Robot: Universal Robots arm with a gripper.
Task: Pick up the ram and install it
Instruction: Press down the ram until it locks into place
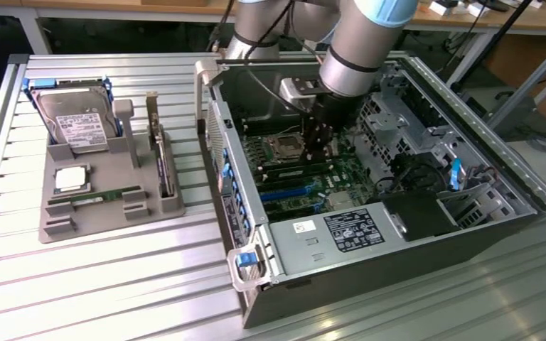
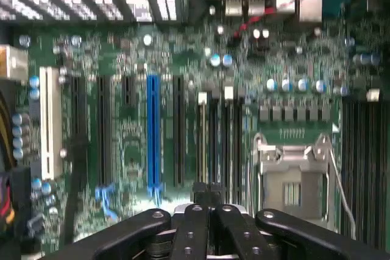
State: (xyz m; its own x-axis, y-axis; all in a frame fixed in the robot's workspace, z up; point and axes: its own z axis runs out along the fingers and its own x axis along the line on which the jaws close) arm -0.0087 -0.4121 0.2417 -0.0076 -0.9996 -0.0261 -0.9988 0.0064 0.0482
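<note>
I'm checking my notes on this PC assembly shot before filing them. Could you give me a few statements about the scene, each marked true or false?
1. The computer case lies open on its side. True.
2. The gripper hangs over the grey tray. False: it is inside the case, above the motherboard.
3. A ram lies in the grey tray. True.
4. The hard drive is mounted inside the case. False: it stands in the tray.
5. The fingers are spread wide. False: they are shut.
</note>
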